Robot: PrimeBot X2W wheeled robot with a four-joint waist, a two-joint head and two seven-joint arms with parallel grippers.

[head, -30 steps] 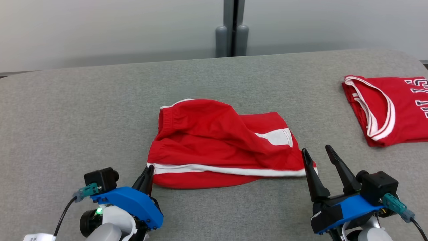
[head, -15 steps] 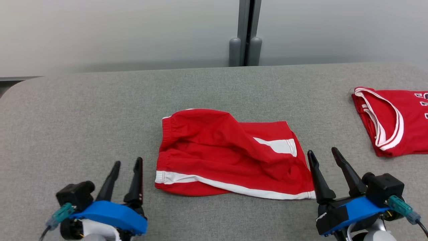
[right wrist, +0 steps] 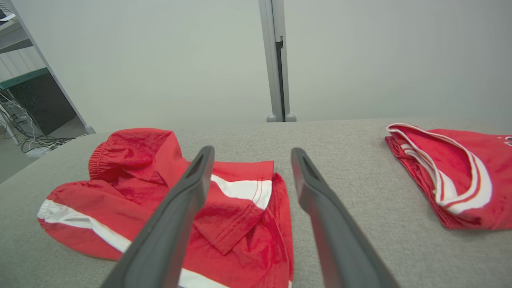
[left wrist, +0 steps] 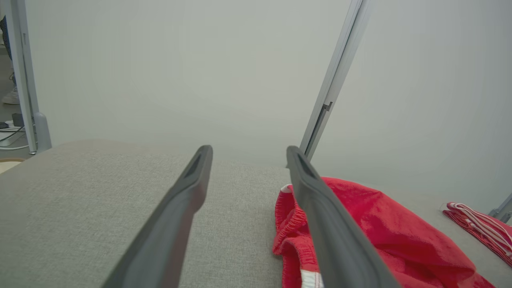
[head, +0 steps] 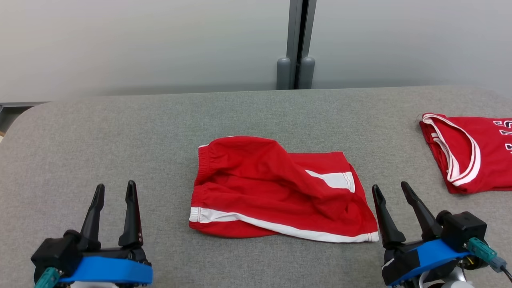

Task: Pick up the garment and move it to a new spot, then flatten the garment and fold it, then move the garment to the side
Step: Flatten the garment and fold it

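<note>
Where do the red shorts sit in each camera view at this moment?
Head view: red shorts at the centre of the table.
Left wrist view: lower right, running off the bottom edge.
Right wrist view: lower left to bottom centre.
Shared landmark: grey upright post behind the table.

Matt cloth on a woven grey top

We see the red shorts [head: 276, 188] as thin, matt, creased cloth with white bands, and the jersey [head: 468, 156] looks alike. The table [head: 120, 132] wears coarse grey woven fabric. The left gripper [head: 115, 187] and right gripper [head: 390, 186] have dark matt fingers [left wrist: 320, 208], seemingly plastic, on smooth blue mounts [head: 108, 272].
</note>
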